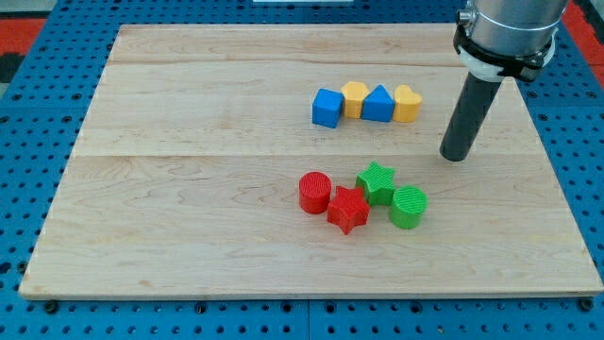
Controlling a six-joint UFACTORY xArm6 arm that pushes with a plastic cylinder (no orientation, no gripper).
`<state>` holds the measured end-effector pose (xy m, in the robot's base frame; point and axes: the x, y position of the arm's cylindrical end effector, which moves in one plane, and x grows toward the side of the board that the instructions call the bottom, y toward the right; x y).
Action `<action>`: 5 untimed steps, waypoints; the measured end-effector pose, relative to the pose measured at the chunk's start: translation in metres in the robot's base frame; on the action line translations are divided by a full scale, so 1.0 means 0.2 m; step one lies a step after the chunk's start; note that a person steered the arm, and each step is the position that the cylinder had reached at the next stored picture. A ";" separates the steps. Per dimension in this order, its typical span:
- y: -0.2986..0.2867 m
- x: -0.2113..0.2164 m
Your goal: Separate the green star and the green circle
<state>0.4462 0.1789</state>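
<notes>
On the pale wooden desk [189, 189], my tip [455, 156] rests up and to the view's right of the green star block [376, 181], which touches the green circle block [409, 207] and red star block [347, 209].

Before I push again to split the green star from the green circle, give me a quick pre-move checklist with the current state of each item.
1. My tip clear of all blocks: ok, it stands toward the view's upper right of the green pair.
2. Green star and green circle apart: not ok, they look touching.
3. Red star clear of the green star: not ok, it sits against it.
4. Bare board right of the green circle: ok.
5. Upper row of blue and yellow blocks out of the way: ok.
</notes>
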 end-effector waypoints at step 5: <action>-0.41 0.46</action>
<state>0.5388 0.0972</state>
